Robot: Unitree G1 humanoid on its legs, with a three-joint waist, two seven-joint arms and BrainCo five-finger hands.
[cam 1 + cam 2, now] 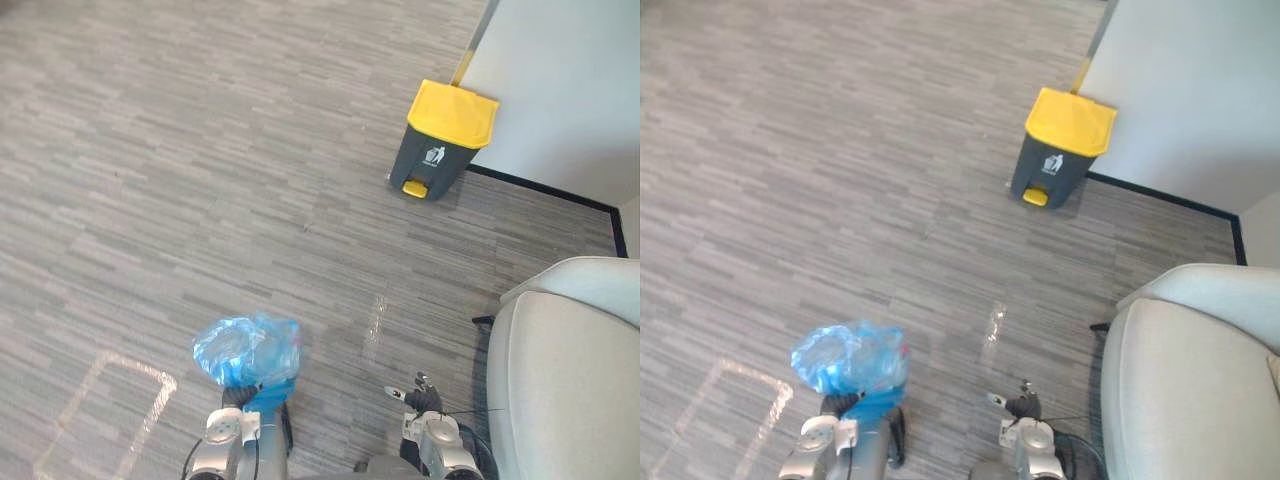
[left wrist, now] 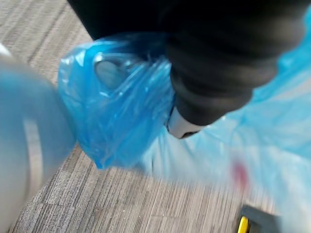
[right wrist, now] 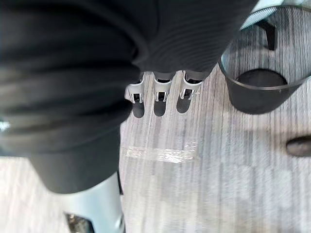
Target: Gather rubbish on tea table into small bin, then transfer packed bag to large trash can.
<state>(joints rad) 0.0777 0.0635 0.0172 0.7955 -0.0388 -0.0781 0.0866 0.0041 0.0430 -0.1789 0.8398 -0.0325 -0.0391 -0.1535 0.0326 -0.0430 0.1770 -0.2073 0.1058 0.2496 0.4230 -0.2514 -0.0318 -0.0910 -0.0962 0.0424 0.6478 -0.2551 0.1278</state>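
Note:
A blue plastic rubbish bag (image 1: 247, 349), bulging and crumpled, is held off the floor at the lower left. My left hand (image 1: 243, 396) is shut on its gathered neck just below it. Close up, the blue bag (image 2: 116, 116) wraps around the hand's dark cover. The large trash can (image 1: 440, 145), dark grey with a yellow lid and yellow pedal, stands far ahead to the right against a white wall; its lid is down. My right hand (image 1: 424, 397) hangs low at the right, holding nothing, its fingers (image 3: 163, 90) relaxed above the floor.
A pale grey upholstered seat (image 1: 565, 370) fills the lower right, close to my right arm. A small black mesh bin (image 3: 262, 82) stands on the floor near the right hand. Pale tape marks (image 1: 110, 400) lie on the grey striped floor at the lower left.

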